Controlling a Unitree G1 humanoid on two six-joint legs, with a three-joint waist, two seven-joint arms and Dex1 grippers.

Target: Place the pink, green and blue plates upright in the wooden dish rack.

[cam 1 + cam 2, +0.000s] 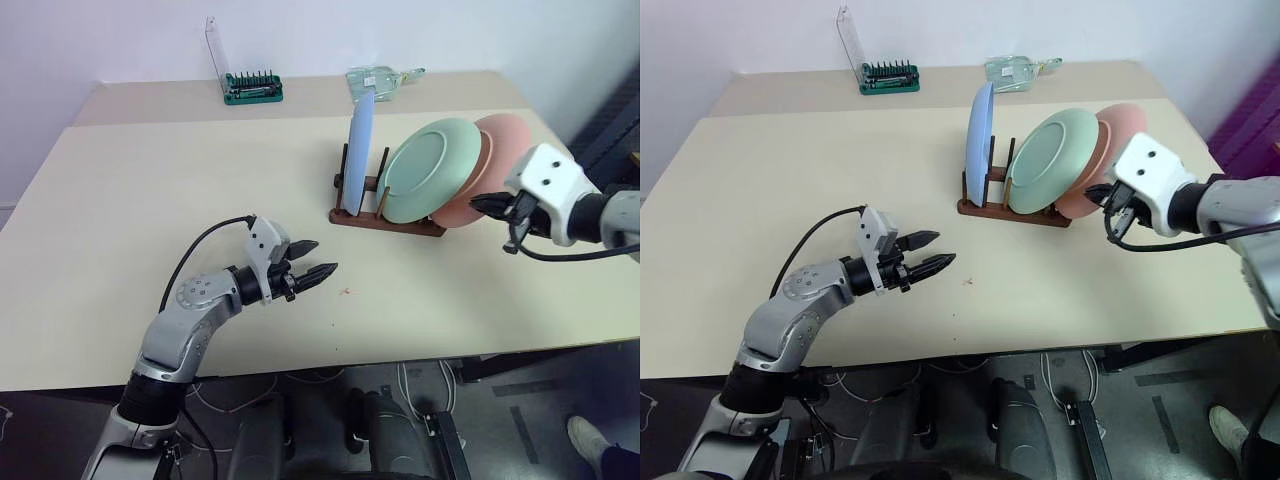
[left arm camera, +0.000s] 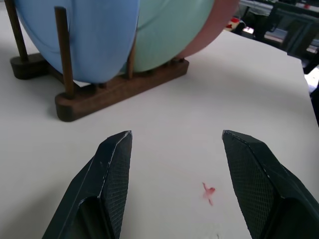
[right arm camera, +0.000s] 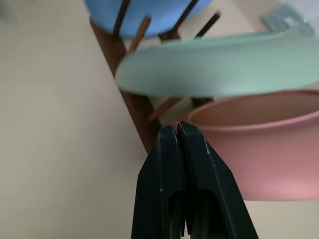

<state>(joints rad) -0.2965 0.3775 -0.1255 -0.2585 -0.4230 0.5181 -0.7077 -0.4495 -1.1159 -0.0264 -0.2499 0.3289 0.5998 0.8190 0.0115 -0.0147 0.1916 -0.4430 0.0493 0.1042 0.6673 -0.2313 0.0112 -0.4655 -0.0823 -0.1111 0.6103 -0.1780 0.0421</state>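
The wooden dish rack (image 1: 386, 219) stands right of the table's middle. The blue plate (image 1: 358, 150) stands upright on edge between its pegs. Beside it the green plate (image 1: 430, 170) leans back, and the pink plate (image 1: 500, 135) leans behind the green one at the rack's right end. My right gripper (image 1: 484, 203) is shut with nothing in it, its tips close by the pink plate's (image 3: 259, 149) lower rim; I cannot tell whether they touch. My left gripper (image 1: 312, 262) is open and empty, low over the table, left of and nearer than the rack (image 2: 119, 87).
A green holder with a clear upright panel (image 1: 250, 88) stands at the back of the table. A clear greenish object (image 1: 378, 80) lies behind the rack. A small red mark (image 1: 346, 292) is on the tabletop just beyond my left fingertips.
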